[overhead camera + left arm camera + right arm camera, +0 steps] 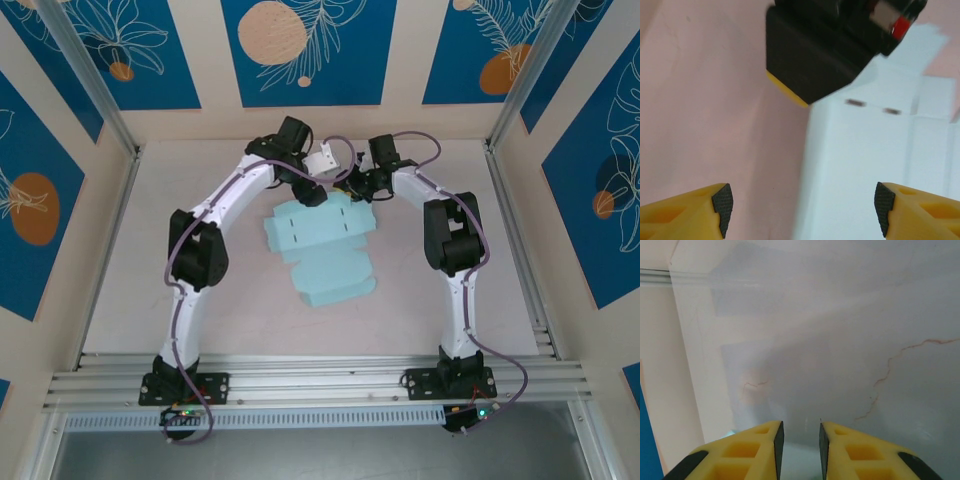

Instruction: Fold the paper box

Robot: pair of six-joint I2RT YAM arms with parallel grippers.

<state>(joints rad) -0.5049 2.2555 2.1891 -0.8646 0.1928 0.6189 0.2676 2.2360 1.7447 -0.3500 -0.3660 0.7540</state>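
Paper box [322,245] lies mostly flat mid table [150,260], flaps out, betw. the two arms. Both tools sit at its far edge, prob. because that's where a first flap gets lifted. L tool [803,210] hangs high over the sheet's far edge, spread wide w/ nothing gripped. It looks too high to straddle the card edge yet. R tool [800,445] is just beside it at the sheet's far corner, fingers nearly together w/ a thin gap. Can't tell if it pinches card or just steadies the corner. Judgement: early stage, folds not formed.
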